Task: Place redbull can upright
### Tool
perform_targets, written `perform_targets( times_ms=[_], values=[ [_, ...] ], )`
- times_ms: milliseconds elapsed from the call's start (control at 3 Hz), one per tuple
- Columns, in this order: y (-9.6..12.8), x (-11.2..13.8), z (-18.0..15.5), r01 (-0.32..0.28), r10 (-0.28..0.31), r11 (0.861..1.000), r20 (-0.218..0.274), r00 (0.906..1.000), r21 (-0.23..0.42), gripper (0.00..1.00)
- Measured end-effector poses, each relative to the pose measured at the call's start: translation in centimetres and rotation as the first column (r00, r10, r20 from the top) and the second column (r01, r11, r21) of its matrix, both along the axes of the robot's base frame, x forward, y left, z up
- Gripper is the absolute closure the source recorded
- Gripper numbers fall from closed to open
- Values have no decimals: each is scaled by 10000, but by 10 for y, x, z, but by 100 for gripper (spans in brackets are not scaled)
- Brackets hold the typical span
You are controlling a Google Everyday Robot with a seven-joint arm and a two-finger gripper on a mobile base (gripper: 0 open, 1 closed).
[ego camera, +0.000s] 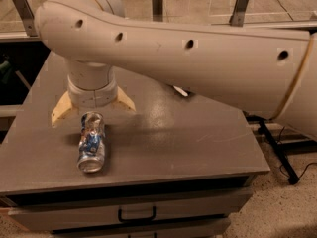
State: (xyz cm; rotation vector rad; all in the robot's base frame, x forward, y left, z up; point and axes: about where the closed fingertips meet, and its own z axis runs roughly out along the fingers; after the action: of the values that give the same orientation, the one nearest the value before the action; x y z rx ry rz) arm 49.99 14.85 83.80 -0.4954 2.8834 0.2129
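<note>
The redbull can (91, 143) lies on its side on the grey table (188, 143), near the front left, with its silver top facing the front edge. My gripper (93, 107) hangs just behind and above the can's far end. It is open, with its two tan fingers (62, 109) spread wide to the left and right of the can's line. They do not touch the can. The big white arm (198, 58) crosses the whole upper view.
The arm hides most of the table's back half; only a small pale scrap (181, 90) shows under it. A drawer with a dark handle (136, 215) sits under the table top. Metal posts and a floor cable are at the right.
</note>
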Motion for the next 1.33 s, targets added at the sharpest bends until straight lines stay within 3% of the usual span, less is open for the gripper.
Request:
perform_targets(
  times_ms=[333, 667, 1333],
  values=[
    [0, -9, -6, 523, -528, 9982, -159, 9985, -303, 17],
    [-3, -14, -9, 830, -842, 9951, -196, 9963, -545, 41],
    [-8, -10, -5, 1045, -1048, 9929, -22, 9945, -571, 87]
  ],
)
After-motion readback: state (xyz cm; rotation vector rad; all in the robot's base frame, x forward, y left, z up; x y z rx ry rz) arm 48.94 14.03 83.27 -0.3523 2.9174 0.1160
